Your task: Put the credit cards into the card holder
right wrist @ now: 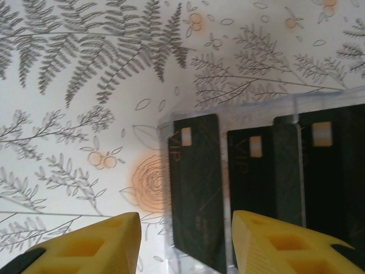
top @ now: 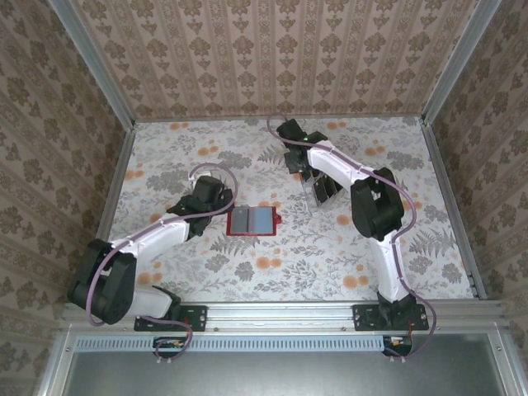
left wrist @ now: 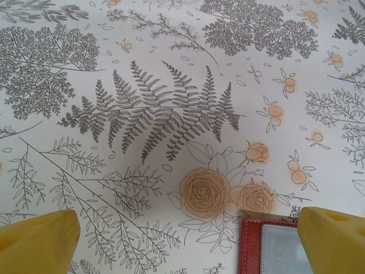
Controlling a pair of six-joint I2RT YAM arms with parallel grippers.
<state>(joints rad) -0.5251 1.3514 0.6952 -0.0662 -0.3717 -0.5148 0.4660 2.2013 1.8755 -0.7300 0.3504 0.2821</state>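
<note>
The step in hand looks like the first pick. The right claw hangs over the clear plastic rack, its yellow fingers parted and unclenched. They straddle the leftmost of the credit cards with a gap on either side, so nothing is grasped. Three cards show here, standing apart in the rack's slots. They are thin, stiff, dark grey-black rectangles with rounded corners, a matt face, faint "VIP" lettering and a pale square near the top. The rack is hard, glossy and see-through, its edges barely traceable against the floral tabletop.

In the overhead view the card holder lies open and flat near the centre, down and left of the rack and apart from it. It is a red, leather-like wallet with pale grey-blue pockets. Its corner shows at the bottom of the left wrist view. The left claw is spread wide beside that corner, holding nothing.

The next move probably calls for closing gently on that one card and lifting it straight out of its slot. The light rack could tip or slide. The pocket mouth looks narrow, so the wallet may need pinning.
</note>
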